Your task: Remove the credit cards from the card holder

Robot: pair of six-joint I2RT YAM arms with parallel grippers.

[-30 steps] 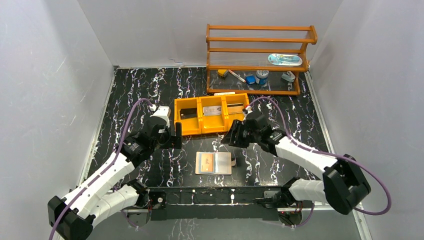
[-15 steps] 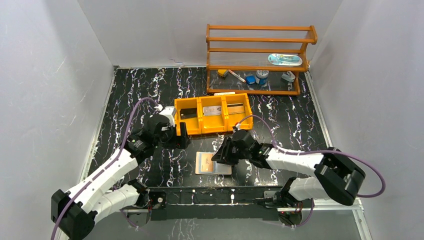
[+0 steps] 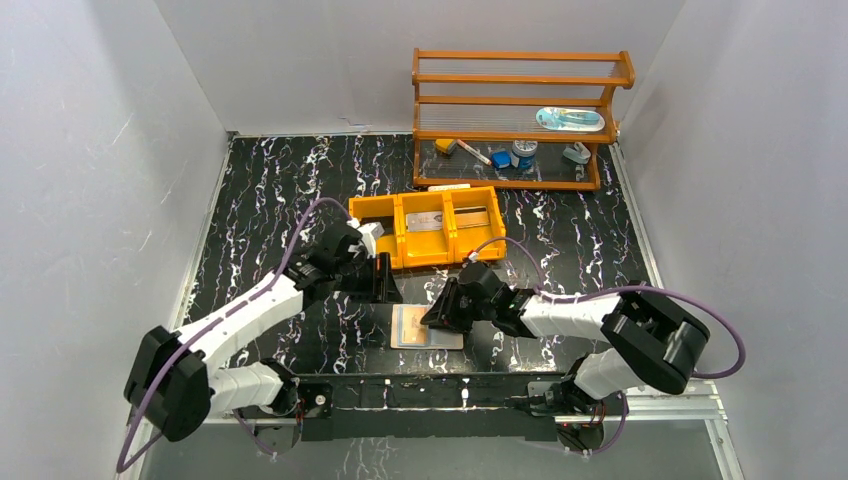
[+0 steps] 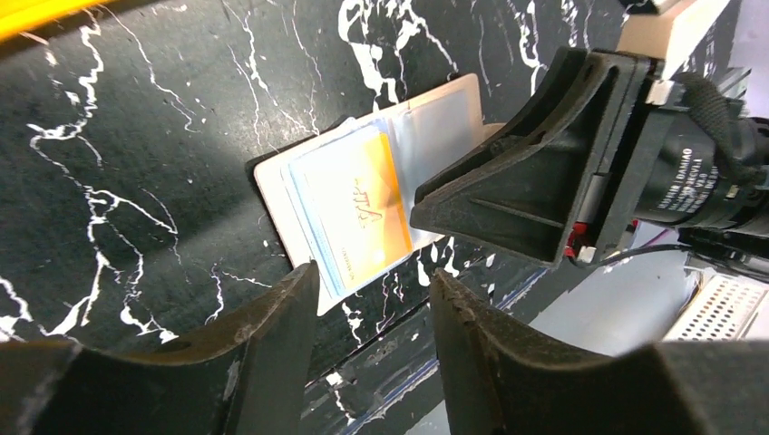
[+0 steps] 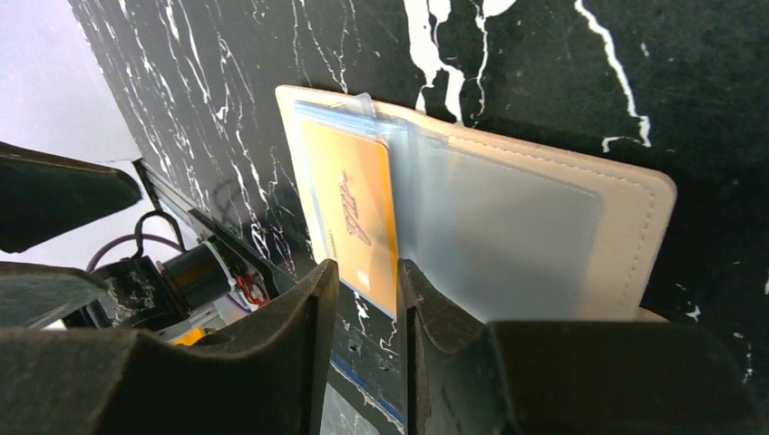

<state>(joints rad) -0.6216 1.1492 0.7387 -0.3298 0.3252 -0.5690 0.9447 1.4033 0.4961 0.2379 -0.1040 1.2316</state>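
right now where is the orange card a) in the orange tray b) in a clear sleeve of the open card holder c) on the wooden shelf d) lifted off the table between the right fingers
b, the orange card sits inside a clear sleeve on one panel of the open card holder, which lies flat on the table

Left arm (image 3: 240, 318) reaches forward and inward from its base, forearm low, wrist turned toward centre. Left gripper (image 3: 386, 281) tips down and to the right. Its fingers (image 4: 263, 362) stand moderately apart with nothing between them.

Right arm (image 3: 565, 315) is folded at the elbow, forearm stretched leftward and nearly level. Right gripper (image 3: 436, 312) faces the left one, near it. Its fingers (image 5: 290, 362) are parted by a narrow slit with nothing clamped.
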